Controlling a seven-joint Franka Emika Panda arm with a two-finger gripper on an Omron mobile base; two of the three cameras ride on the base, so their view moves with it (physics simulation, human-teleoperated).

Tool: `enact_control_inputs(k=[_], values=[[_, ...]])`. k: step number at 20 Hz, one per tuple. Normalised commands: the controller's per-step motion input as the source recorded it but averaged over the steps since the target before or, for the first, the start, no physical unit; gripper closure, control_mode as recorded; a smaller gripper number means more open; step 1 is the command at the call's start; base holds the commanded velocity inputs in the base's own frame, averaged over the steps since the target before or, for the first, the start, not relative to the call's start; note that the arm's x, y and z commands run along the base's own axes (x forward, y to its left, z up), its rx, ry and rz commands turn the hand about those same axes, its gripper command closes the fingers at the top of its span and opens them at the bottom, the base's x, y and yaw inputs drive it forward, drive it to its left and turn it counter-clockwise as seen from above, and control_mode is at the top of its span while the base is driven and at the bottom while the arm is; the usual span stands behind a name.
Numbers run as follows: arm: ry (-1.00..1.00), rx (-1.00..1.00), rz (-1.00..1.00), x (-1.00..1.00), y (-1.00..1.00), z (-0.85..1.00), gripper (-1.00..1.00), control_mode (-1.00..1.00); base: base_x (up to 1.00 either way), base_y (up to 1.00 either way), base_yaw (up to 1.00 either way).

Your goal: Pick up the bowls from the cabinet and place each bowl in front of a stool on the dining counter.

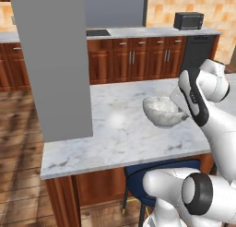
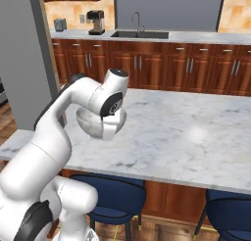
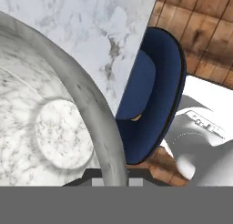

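Now the grey-white marbled bowl [image 1: 162, 111] hangs in the jaws above the white, grey-veined marble dining counter [image 1: 120, 134], clear of the top as far as the base views show. The jaws pinch its rim: in the hand view the bowl's [image 3: 54, 127] curved wall runs down between the two dark finger tips at the bottom edge, though the tips themselves are mostly hidden, so the pinch is judged from the rim's line. In the right base view the bowl [image 2: 93, 123] sits tucked under the wrist, and the jaws' own position there is covered by the white hand.

Beyond the rim, on the side away from the bowl's hollow, the counter edge [image 3: 123, 50] falls away to a dark blue stool [image 3: 152, 95] just below, with wooden floor [image 3: 205, 41] past it. That stool [image 1: 152, 175] stands tucked under the near edge of the counter, below the held bowl. A second blue stool [image 2: 230, 210] stands further along the same edge.
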Motion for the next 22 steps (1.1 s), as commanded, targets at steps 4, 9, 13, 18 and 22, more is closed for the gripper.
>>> enact_control_inputs(k=[4,9,13,18,22], values=[[-0.10,0.00,0.00,0.08,0.00,-0.91,1.00,-1.00,0.00,0.00,0.00],[-0.04,0.01,-0.01,0.25,0.00,-0.52,1.00,-1.00,0.00,0.00,0.00],[0.00,0.00,-0.02,0.42,0.00,-0.25,1.00,-1.00,0.00,0.00,0.00],[0.00,0.00,-0.02,0.44,0.00,-0.25,1.00,-1.00,0.00,0.00,0.00],[0.00,0.00,0.00,0.31,0.00,-0.35,1.00,-1.00,0.00,0.00,0.00]])
